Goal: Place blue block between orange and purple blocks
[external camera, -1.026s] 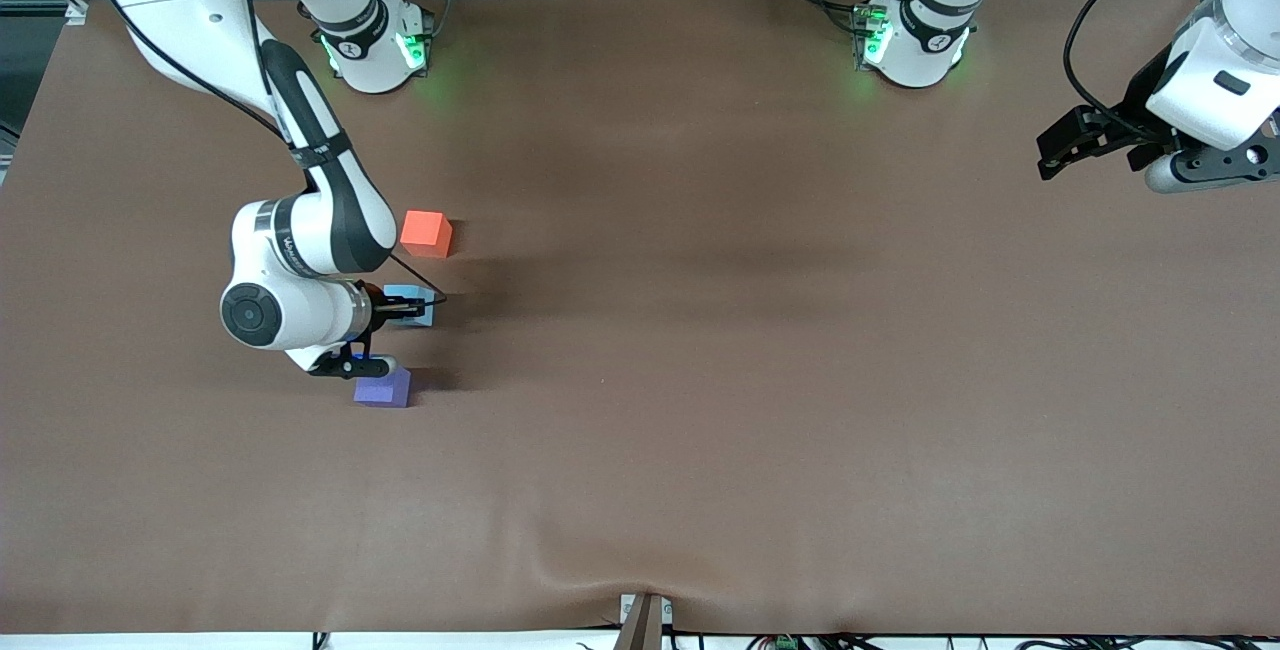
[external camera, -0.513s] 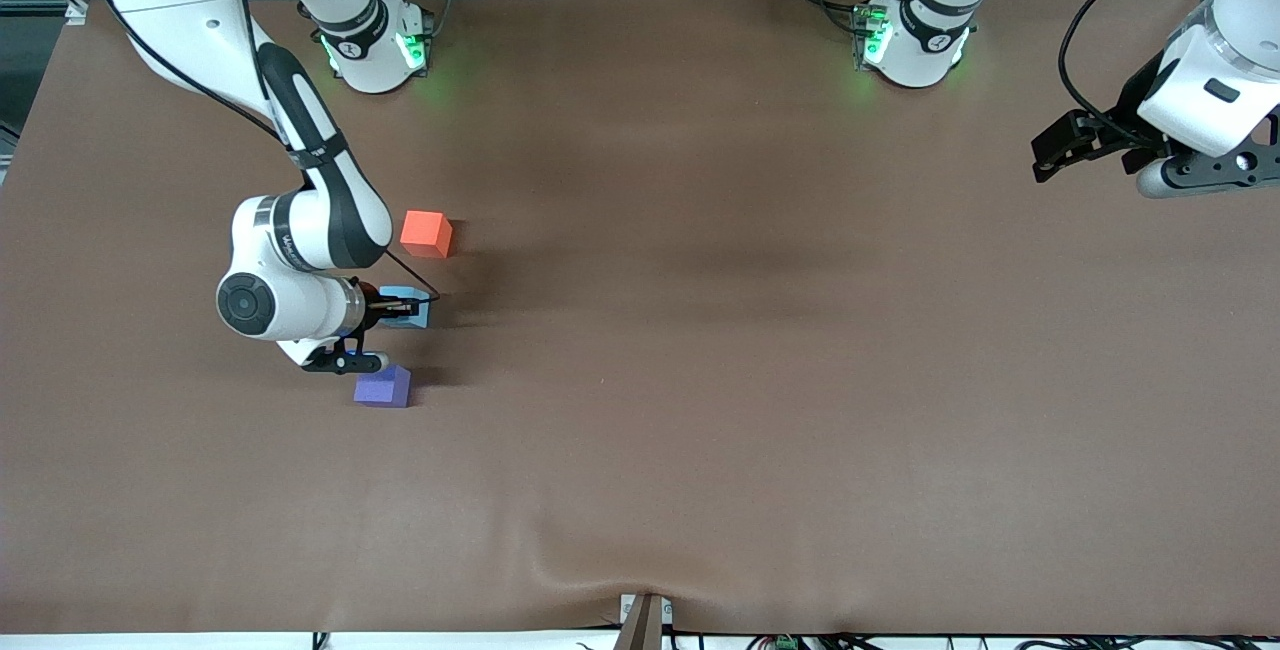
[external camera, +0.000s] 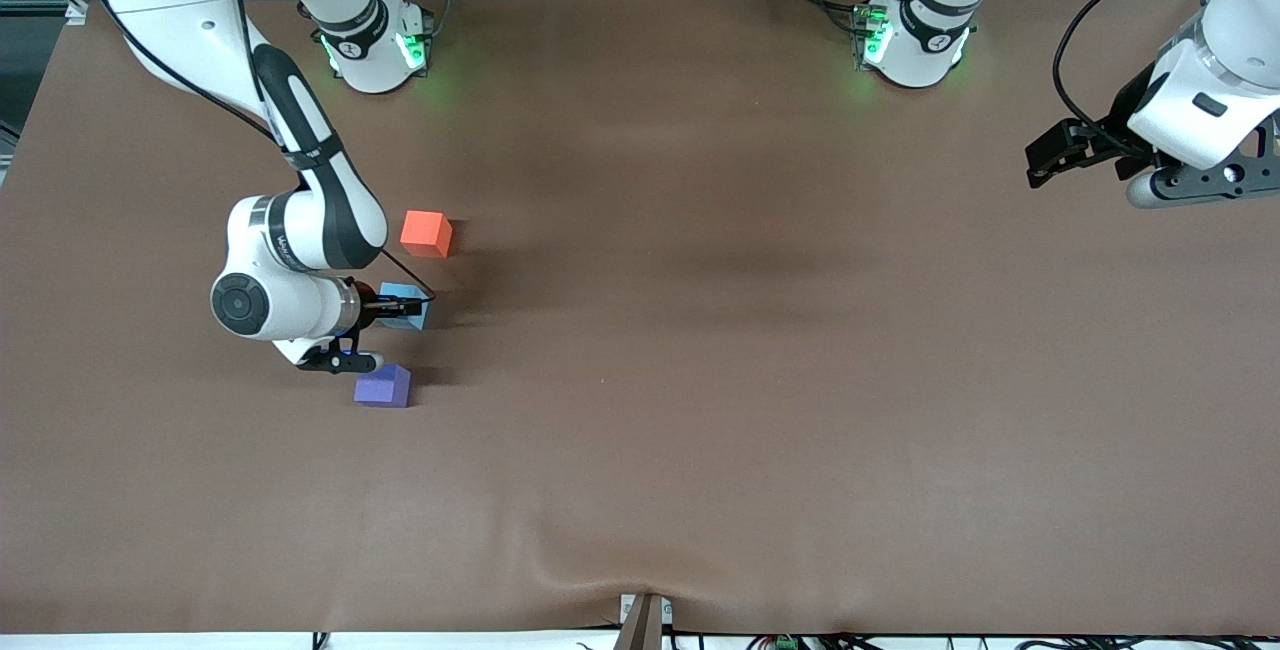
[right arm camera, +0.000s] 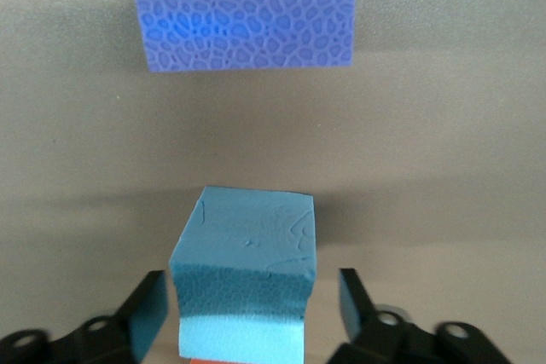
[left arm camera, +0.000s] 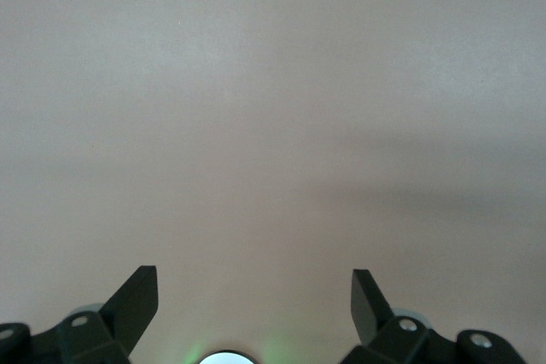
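- Blue block (external camera: 403, 305) rests on the table (external camera: 760, 370) between the orange block (external camera: 425, 233) and purple block (external camera: 383, 386), toward the right arm's end.
- Right gripper (right arm camera: 251, 309) straddles it, fingers spread, seemingly not touching.
- Left gripper (left arm camera: 254, 300) waits spread apart over its table end.

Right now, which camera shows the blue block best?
The right wrist view: the blue block fills the foreground between the open right gripper fingers. The front view shows it partly hidden by the arm; the left wrist view shows none.

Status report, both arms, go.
Right pincer open around blue block, on table between orange block and purple block. Left pincer open, waiting. Nothing in the way.
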Robot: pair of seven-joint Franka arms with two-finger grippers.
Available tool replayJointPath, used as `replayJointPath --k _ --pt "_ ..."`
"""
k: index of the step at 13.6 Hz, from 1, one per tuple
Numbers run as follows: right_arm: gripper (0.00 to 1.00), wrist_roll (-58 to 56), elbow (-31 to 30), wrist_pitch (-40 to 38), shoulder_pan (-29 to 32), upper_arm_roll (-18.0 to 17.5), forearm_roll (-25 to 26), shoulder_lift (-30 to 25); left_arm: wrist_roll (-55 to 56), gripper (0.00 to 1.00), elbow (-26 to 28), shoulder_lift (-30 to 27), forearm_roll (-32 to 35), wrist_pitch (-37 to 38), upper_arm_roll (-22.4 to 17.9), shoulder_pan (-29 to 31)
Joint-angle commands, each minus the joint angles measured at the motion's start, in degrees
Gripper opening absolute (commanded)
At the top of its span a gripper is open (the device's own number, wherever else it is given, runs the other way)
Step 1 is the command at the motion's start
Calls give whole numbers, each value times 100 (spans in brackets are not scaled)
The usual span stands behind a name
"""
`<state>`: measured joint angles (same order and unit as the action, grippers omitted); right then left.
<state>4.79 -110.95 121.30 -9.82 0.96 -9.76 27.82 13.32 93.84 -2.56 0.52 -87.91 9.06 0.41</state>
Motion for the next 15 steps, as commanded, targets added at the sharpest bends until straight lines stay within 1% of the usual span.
replayJointPath --k 1,3,4,7,9,10,11,12,14,15 --pt "100 -22 745 -1068 147 -140 -17 -198 -146 100 -111 10 -25 29 61 90" --pt "100 -22 1887 -2184 182 -114 -35 -164 -146 100 -120 1 -17 11 52 90" --pt "100 -31 2380 -2538 287 -114 -35 -155 -146 100 -120 1 -26 2 61 90" --pt "100 -154 3427 -2847 455 -131 -27 -146 -146 100 -120 -16 -43 2 61 82" --pt "100 -154 4253 -3391 551 -105 26 -146 -146 100 -120 -25 -34 2 61 82" --pt "100 -171 4509 -3602 673 -96 52 -163 -146 100 -120 -25 -26 2 61 90" --pt "100 -172 4634 -3866 814 -96 70 -189 -137 100 -120 -25 -34 28 61 90" --pt "100 -163 4696 -4077 928 -96 218 -312 -154 100 -120 -34 -34 46 61 90" --pt "100 -172 4705 -4306 974 -96 736 -715 -154 100 -120 -52 -34 55 52 99" --pt "100 -163 4705 -4586 982 -114 782 -995 -146 100 -111 -130 -43 72 52 108"
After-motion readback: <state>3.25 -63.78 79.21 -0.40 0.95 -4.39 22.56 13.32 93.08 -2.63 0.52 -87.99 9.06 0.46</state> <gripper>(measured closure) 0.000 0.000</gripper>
